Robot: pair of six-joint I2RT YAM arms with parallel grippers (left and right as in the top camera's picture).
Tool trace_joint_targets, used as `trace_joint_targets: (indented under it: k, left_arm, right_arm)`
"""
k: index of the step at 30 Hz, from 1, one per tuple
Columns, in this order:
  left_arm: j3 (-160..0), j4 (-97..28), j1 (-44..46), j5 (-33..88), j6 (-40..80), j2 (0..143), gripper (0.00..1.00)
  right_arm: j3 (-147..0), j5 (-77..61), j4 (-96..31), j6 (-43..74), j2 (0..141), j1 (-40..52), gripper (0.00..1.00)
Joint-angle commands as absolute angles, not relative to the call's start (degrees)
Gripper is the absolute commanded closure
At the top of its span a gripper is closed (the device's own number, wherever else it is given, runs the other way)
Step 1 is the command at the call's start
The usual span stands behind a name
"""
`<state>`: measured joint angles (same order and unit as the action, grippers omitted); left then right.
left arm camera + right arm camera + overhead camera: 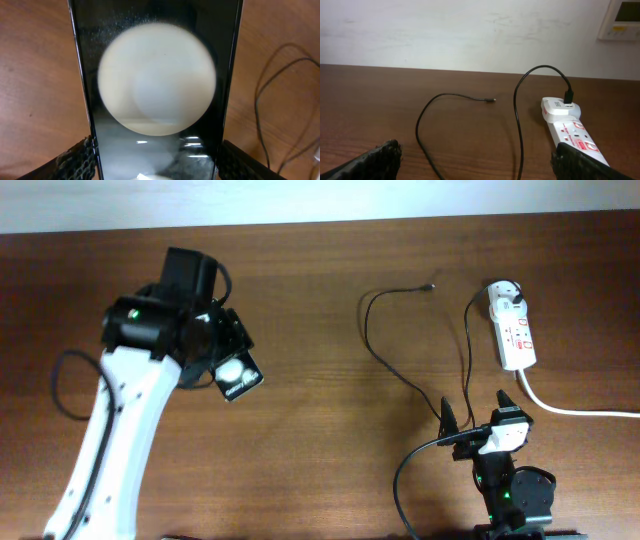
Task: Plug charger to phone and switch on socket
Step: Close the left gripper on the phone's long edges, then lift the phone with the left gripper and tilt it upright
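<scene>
My left gripper (228, 368) is shut on the phone (240, 380), a glossy black slab with round white spots, over the table left of centre. In the left wrist view the phone (155, 75) fills the frame between my fingers (157, 167). The charger's thin black cable (385, 360) loops across the table, and its plug tip (430, 287) lies free. Its white adapter (505, 295) sits in the socket strip (517, 340) at the far right. My right gripper (477, 412) is open and empty near the front edge. It faces the cable (422, 125), plug tip (492, 101) and strip (575, 137).
The strip's thick white cord (575, 410) runs off to the right edge. A loose black cable from my right arm curves near the front edge (400, 480). A pale wall lies beyond the table's far edge, with a white wall panel (620, 20).
</scene>
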<state>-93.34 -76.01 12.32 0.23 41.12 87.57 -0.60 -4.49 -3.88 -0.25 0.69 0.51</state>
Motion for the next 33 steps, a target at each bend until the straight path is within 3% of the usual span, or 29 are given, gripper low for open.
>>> trace_joint_targets:
  k: [1,17,27,33]
  left_arm:
    - [-94.6,-79.2,12.2,1.7,40.2,82.0,0.29]
    - [-94.5,-83.5,12.3,24.3,29.8,97.8,0.29]
    - [-94.5,-79.5,12.3,41.4,26.7,108.9,0.30]
    - [-94.5,-79.3,12.3,41.6,26.9,108.9,0.30]
  right_arm:
    - [-0.3,-4.2,-4.1,-0.7,0.3,0.3,0.01]
    - [-0.3,-4.2,-4.1,-0.6,0.3,0.3,0.01]
    - [-0.3,-4.2,-4.1,-0.6,0.3,0.3,0.01]
    - [-0.3,-4.2,-4.1,-0.7,0.3,0.3,0.01]
